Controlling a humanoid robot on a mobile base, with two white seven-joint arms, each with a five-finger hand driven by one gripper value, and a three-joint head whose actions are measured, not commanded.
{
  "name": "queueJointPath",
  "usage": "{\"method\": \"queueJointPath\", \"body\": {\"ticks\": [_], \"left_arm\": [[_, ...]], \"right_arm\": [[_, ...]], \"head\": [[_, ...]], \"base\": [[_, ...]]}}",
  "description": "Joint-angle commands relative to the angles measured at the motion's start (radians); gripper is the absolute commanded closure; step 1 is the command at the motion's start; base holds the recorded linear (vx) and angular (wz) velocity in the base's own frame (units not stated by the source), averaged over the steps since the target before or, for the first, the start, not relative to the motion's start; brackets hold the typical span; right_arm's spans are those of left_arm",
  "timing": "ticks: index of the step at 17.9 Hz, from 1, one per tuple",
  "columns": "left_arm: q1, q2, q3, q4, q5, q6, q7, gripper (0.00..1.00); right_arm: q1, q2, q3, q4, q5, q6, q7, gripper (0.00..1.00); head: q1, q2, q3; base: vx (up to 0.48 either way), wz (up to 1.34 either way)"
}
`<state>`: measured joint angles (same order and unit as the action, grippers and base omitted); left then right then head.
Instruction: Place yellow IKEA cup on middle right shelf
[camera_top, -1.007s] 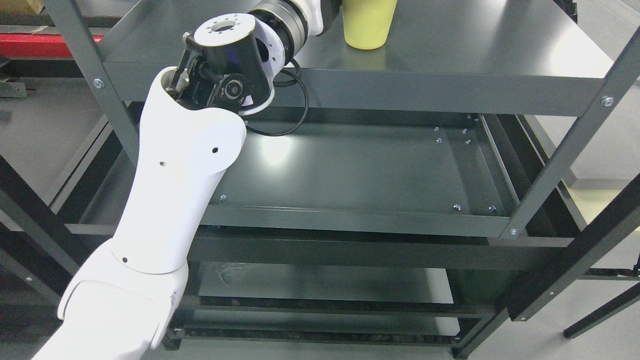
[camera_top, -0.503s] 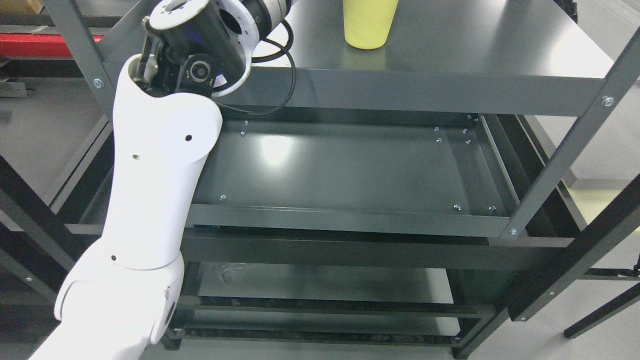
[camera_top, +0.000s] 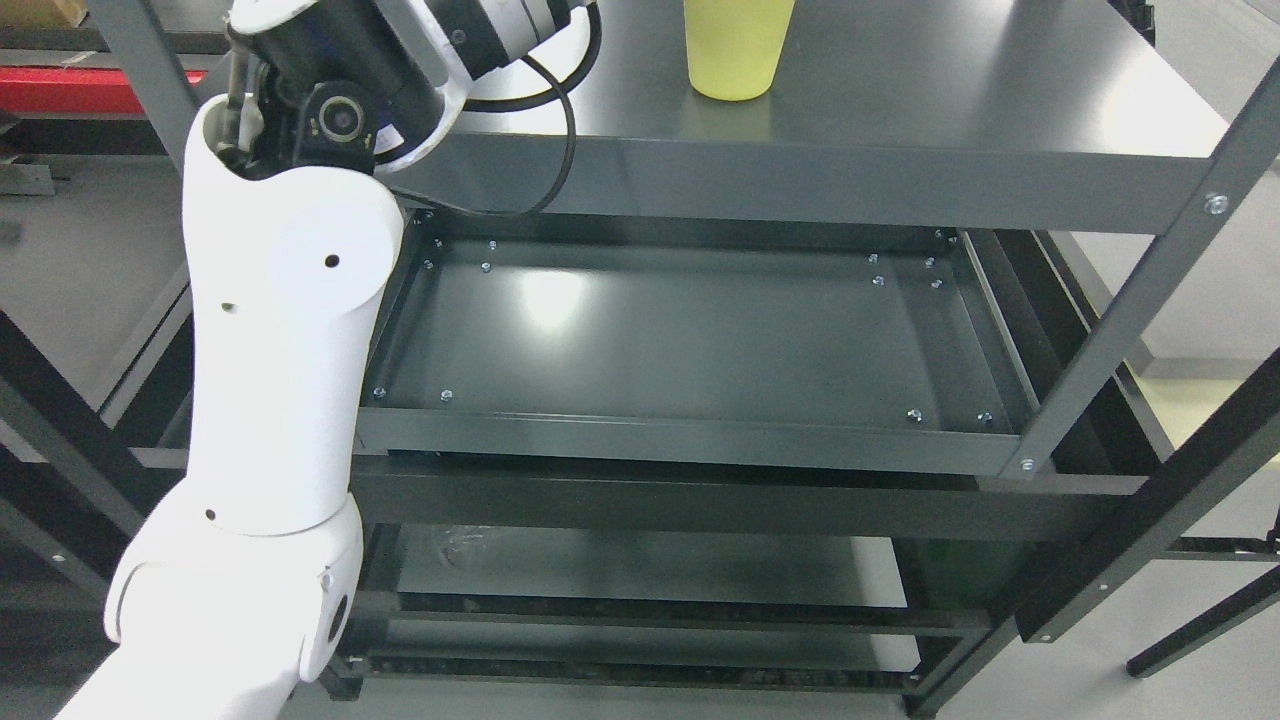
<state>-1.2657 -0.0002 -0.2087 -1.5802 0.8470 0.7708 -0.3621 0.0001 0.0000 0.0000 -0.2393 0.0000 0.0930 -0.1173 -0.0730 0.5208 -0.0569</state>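
White casing of the left arm (camera_top: 280, 400) fills the left side of the head view, rising from the lower left corner to a black elbow joint (camera_top: 335, 115) near the top edge, with a black cable (camera_top: 560, 150) looping down from it across the front lip of the shelf. The forearm runs out of the picture at the top, so the left hand is out of view and I cannot tell whether its fingers are spread or curled. The right arm does not show at all.

Right of the elbow, the yellow cup (camera_top: 738, 50) stands upright on the dark shelf (camera_top: 950, 110), a little right of the middle of its width and well apart from the arm; nothing visible touches it. Its upper part is cut off by the picture's edge. Below lies an open tray-like shelf (camera_top: 700, 340), bare but for its screws.

The cup seems placed, so the step in hand looks like drawing the arm clear. Doing it well means keeping the forearm and hand away from the cup, which is tall and probably light enough to tip at a brush. The cable wants watching too, since it hangs close to the shelf's edge and the left upright post (camera_top: 150, 70) and could snag there.
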Motion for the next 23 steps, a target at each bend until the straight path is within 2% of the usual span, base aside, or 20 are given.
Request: {"method": "queueJointPath", "body": {"ticks": [1,3,6,9,12,15,18,20,23], "left_arm": [[0.037,0.018,0.002,-0.057,0.05,0.123,-0.165,0.01],[0.049,0.018,-0.029,-0.06,0.052,0.172,-0.34,0.01],[0.086,0.018,-0.081,-0.084,0.052,0.203,-0.498,0.01],[0.126,0.018,-0.133,-0.11,0.053,0.209,-0.543,0.01],[0.236,0.069,-0.256,-0.124,0.05,0.211,-0.561,0.01],[0.351,0.106,-0.302,-0.113,0.037,0.205,-0.561,0.01],[0.465,0.108,-0.304,-0.083,-0.083,0.196,-0.56,0.01],[0.534,0.106,-0.299,-0.049,-0.184,0.126,-0.552,0.01],[0.6,0.097,-0.288,0.072,-0.354,-0.193,-0.516,0.01]], "right_arm": [[0.014,-0.017,0.017,0.0,-0.025,0.001,0.001,0.01],[0.014,-0.017,0.017,0.0,-0.025,0.001,0.001,0.01],[0.014,-0.017,0.017,0.0,-0.025,0.001,0.001,0.0],[0.014,-0.017,0.017,0.0,-0.025,0.001,0.001,0.01],[0.014,-0.017,0.017,0.0,-0.025,0.001,0.001,0.01],[0.014,-0.017,0.017,0.0,-0.025,0.001,0.001,0.01],[0.014,-0.017,0.017,0.0,-0.025,0.001,0.001,0.01],[0.014,-0.017,0.017,0.0,-0.025,0.001,0.001,0.01],[0.014,-0.017,0.017,0.0,-0.025,0.001,0.001,0.01]], "head": [[0.0,0.0,0.0],[0.0,0.0,0.0],[0.0,0.0,0.0],[0.0,0.0,0.0],[0.0,0.0,0.0],[0.0,0.0,0.0],[0.0,0.0,0.0],[0.0,0.0,0.0],[0.0,0.0,0.0]], "base": [[0.0,0.0],[0.0,0.0],[0.0,0.0],[0.0,0.0],[0.0,0.0],[0.0,0.0],[0.0,0.0],[0.0,0.0],[0.0,0.0]]}}
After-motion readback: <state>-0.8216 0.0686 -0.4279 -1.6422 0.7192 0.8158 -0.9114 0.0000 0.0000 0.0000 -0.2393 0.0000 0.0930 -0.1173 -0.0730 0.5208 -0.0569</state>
